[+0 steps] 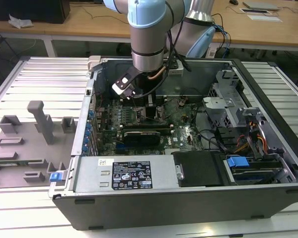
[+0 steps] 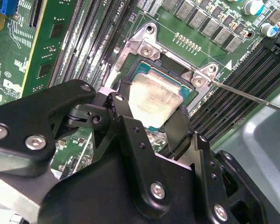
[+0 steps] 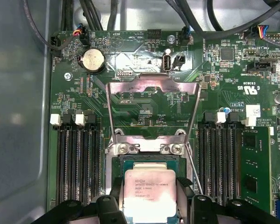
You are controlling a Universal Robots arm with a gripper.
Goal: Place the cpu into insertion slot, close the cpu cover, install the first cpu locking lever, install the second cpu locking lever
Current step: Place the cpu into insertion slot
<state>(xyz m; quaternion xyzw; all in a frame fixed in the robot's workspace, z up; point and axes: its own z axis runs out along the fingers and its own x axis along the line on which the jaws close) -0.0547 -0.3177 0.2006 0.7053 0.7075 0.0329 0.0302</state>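
Note:
The cpu (image 3: 150,192), a square chip with a pale silvery top, sits between my gripper's (image 3: 150,198) two black fingers (image 3: 115,198), which are shut on its opposite edges. It is level, right over the insertion slot (image 3: 149,160), whose dark rim shows around it; I cannot tell whether it is seated. In the second wrist view the cpu (image 2: 154,93) covers most of the insertion slot (image 2: 171,70). The cpu cover (image 3: 151,84), a grey metal frame, lies swung open beyond the slot. A thin wire locking lever (image 2: 252,95) stands released beside the slot. In the exterior view the gripper (image 1: 150,106) reaches down into the computer case.
Black memory slots (image 3: 77,163) flank the socket on both sides, with a green memory module (image 3: 254,172) in one. A coin battery (image 3: 92,60) and cables (image 3: 84,14) lie beyond the cover. The case walls (image 1: 84,134), a drive cage (image 1: 228,106) and a black heatsink block (image 1: 144,135) surround the gripper.

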